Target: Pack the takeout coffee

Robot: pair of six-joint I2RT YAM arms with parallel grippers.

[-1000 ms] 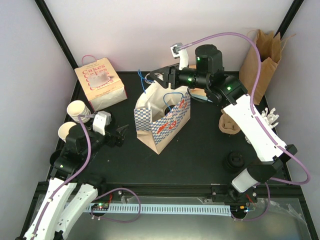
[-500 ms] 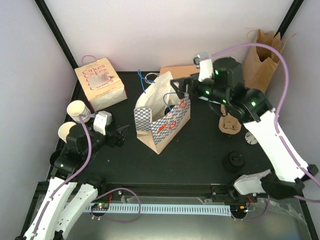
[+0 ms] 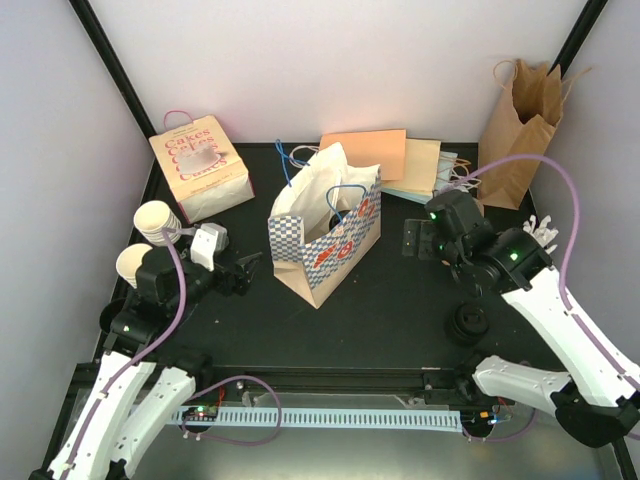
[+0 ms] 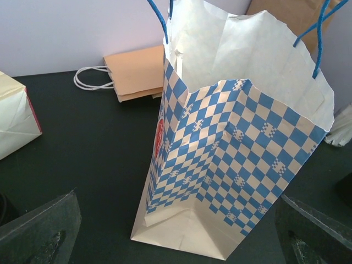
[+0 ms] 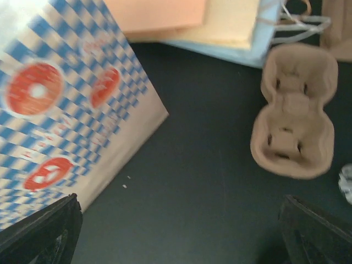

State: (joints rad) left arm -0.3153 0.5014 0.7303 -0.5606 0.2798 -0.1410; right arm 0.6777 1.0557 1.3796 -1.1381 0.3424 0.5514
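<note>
Black table (image 3: 400,300) — checked bag (image 3: 325,240) stands open, two paper cups (image 3: 155,218) outside it.

Left arm (image 3: 150,292), right arm (image 3: 545,295) — jaws wide.

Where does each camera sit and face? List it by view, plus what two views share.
Top external: above, behind the arms, looking down on the table; both arms show, left gripper and right gripper open.
Left wrist: on the left arm, facing the checked bag's narrow side; own fingers at bottom corners.
Right wrist: on the right arm, looking down at the cup carrier; own fingers at bottom corners.
Shared: both wrist views show the checked bag.
</note>
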